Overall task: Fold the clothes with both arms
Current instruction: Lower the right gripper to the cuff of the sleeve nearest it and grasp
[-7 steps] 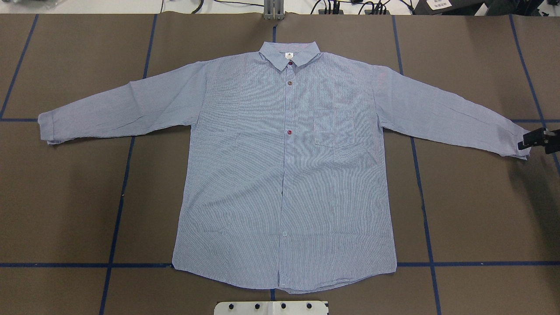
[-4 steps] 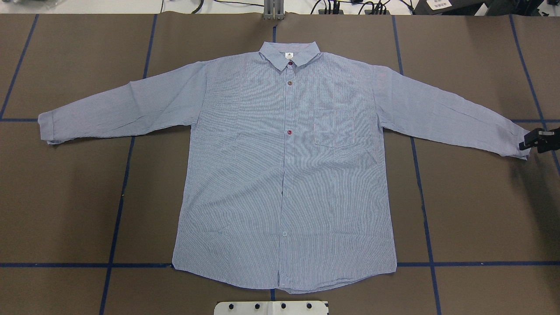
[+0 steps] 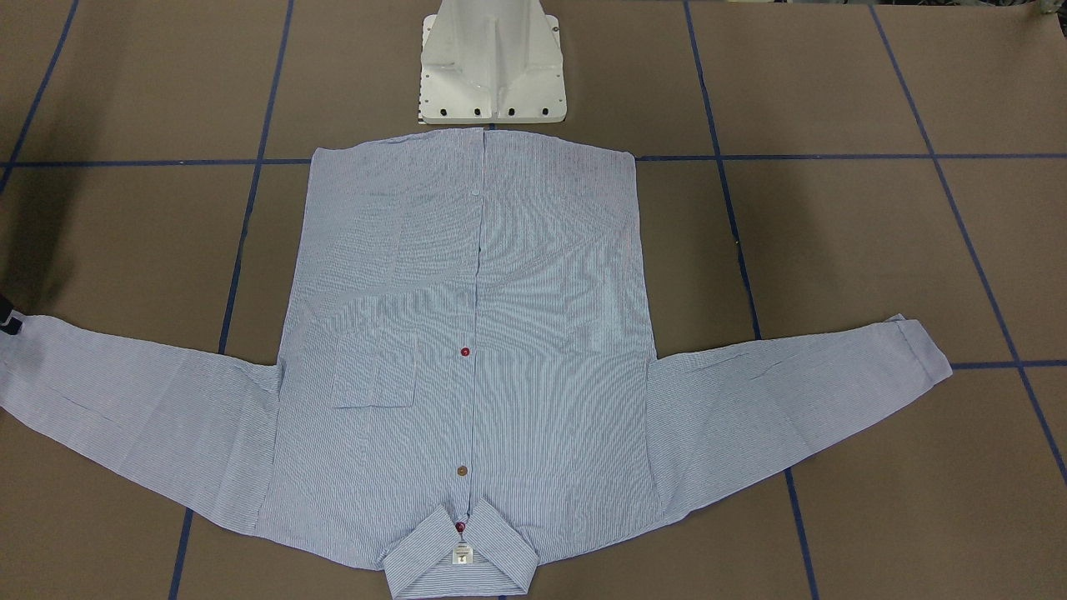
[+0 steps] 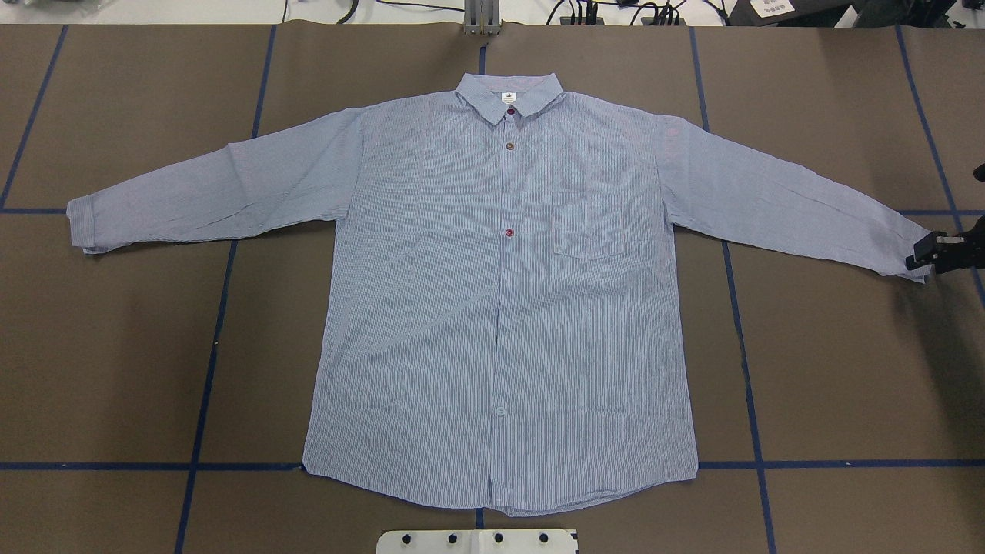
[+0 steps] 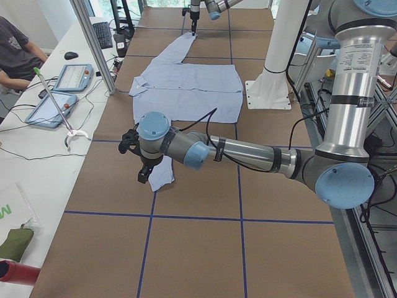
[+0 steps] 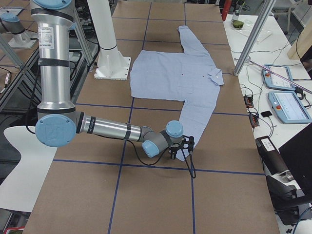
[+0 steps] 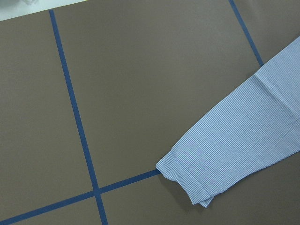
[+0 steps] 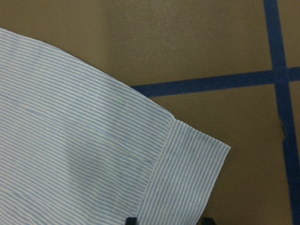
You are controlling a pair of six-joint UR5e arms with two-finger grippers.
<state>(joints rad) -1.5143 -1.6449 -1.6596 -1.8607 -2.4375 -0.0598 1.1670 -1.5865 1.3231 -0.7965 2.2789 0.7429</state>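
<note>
The light blue striped shirt [image 4: 500, 308] lies flat and face up on the brown table, buttoned, collar at the far side, both sleeves spread outward. My right gripper [image 4: 919, 258] is at the right sleeve's cuff [image 4: 900, 246]. In the right wrist view its two black fingertips [image 8: 131, 220] stand apart at either side of the cuff [image 8: 187, 168], and it is half open and closing. My left gripper [image 5: 144, 172] hovers over the left sleeve's cuff [image 5: 161, 177]; it is open. The left wrist view shows that cuff [image 7: 187, 180] and no fingers.
The white pedestal base [image 4: 477, 541] stands at the shirt's hem. Blue tape lines [image 4: 208, 369] cross the table. Beyond the collar side runs a white bench with tablets [image 5: 62, 87] and cables; a person [image 5: 12, 49] sits there.
My right gripper has shifted slightly left and toward the near side, closing in on the right cuff. The shirt has not moved.
</note>
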